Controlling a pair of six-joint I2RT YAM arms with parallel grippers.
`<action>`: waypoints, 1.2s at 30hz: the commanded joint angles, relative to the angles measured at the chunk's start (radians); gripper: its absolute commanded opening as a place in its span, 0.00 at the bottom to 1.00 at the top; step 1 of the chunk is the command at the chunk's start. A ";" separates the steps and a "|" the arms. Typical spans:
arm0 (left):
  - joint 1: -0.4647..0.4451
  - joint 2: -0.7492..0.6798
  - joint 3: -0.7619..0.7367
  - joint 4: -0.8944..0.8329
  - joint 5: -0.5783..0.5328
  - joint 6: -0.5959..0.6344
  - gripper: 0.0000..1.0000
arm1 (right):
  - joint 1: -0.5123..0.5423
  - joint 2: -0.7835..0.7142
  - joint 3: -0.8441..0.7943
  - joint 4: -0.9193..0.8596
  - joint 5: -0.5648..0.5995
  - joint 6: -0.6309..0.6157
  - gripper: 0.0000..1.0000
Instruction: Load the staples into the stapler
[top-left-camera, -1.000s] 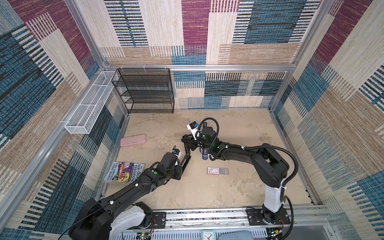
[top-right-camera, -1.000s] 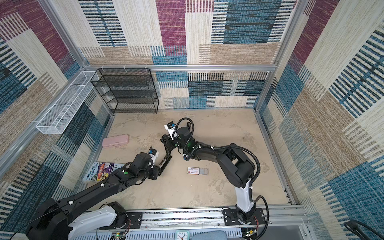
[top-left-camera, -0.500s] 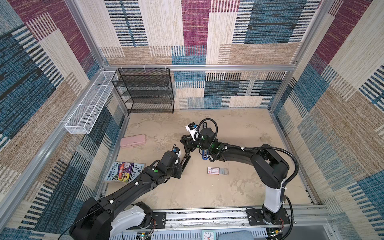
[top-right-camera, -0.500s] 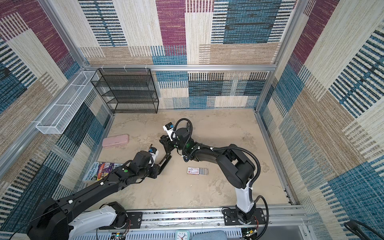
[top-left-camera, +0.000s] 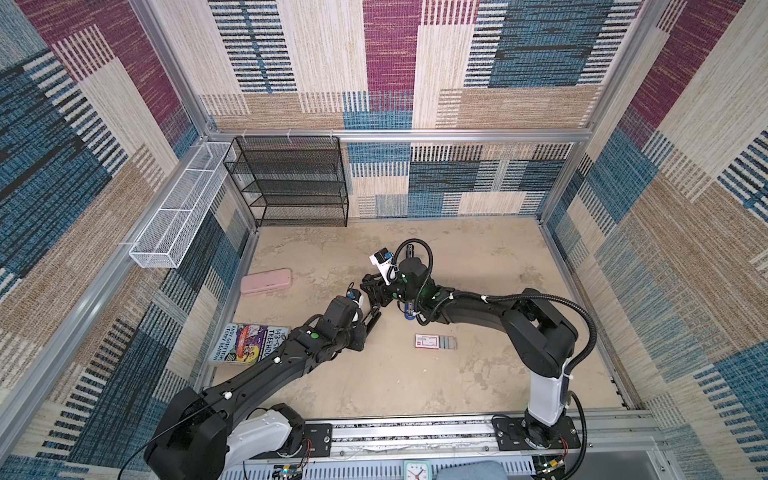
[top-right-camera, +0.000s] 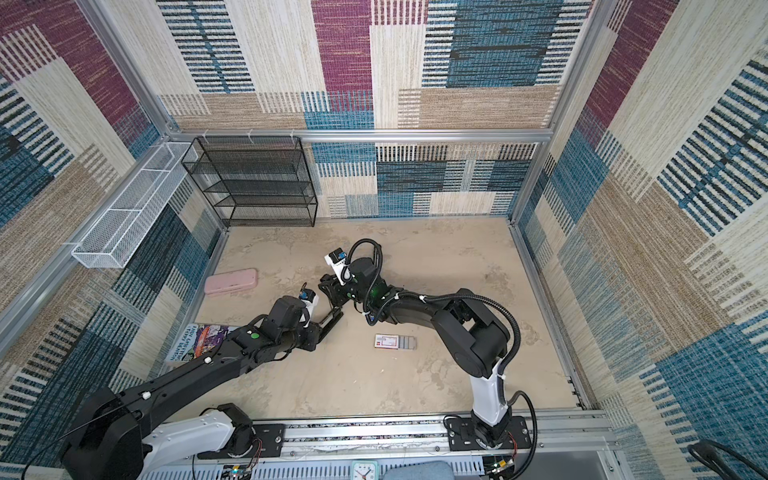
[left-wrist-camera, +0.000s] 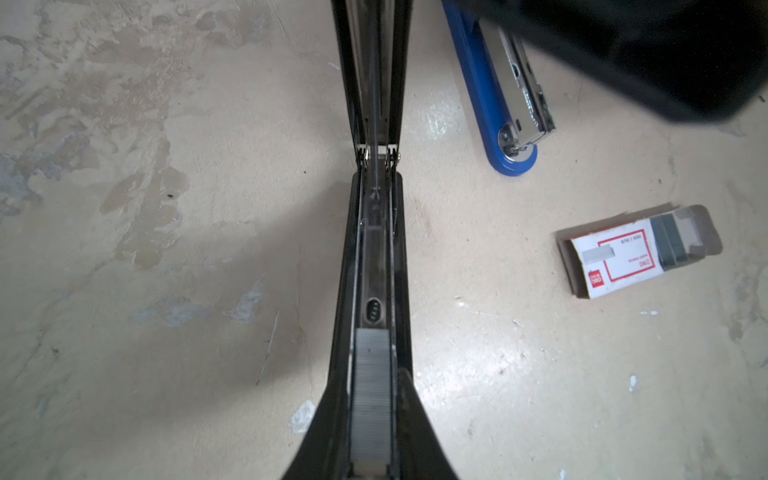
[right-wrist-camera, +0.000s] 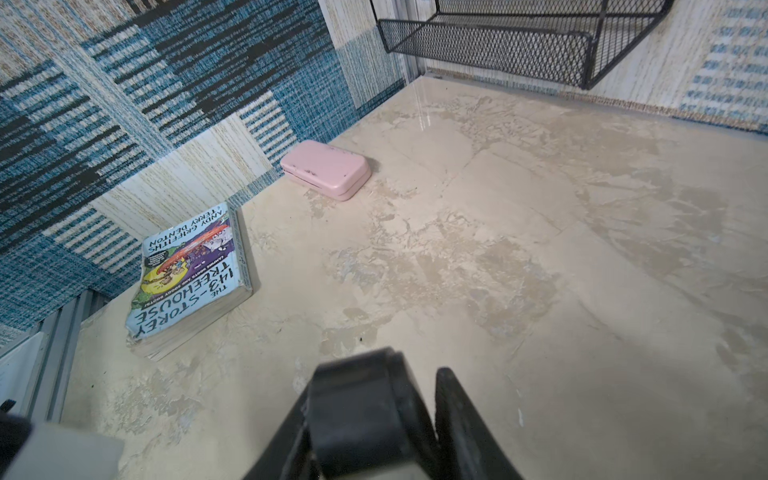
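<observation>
Left gripper (top-left-camera: 372, 319) is clenched on the stapler (left-wrist-camera: 376, 257), a black one with its lid swung wide over the table (left-wrist-camera: 166, 332). A strip of staples (left-wrist-camera: 371, 395) lies in the open channel. Right gripper (top-left-camera: 374, 293) sits close by the lid — grasping or not, I can't tell. If the lid shuts crooked, that strip could ride up and jam — or spill beside the blue stapler (left-wrist-camera: 490, 124) and the box (left-wrist-camera: 619, 262).

Lab cell: aluminium frame (top-left-camera: 395, 135), patterned walls (top-left-camera: 415, 62)
</observation>
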 joint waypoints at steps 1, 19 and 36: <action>0.000 0.005 0.022 0.282 -0.019 0.001 0.00 | 0.028 -0.003 0.003 0.036 -0.201 0.176 0.42; 0.000 0.027 0.012 0.280 -0.033 0.000 0.00 | 0.029 -0.020 -0.018 0.025 -0.161 0.176 0.50; 0.006 0.031 -0.026 0.284 -0.073 -0.019 0.00 | 0.029 -0.070 -0.042 -0.009 -0.152 0.140 0.65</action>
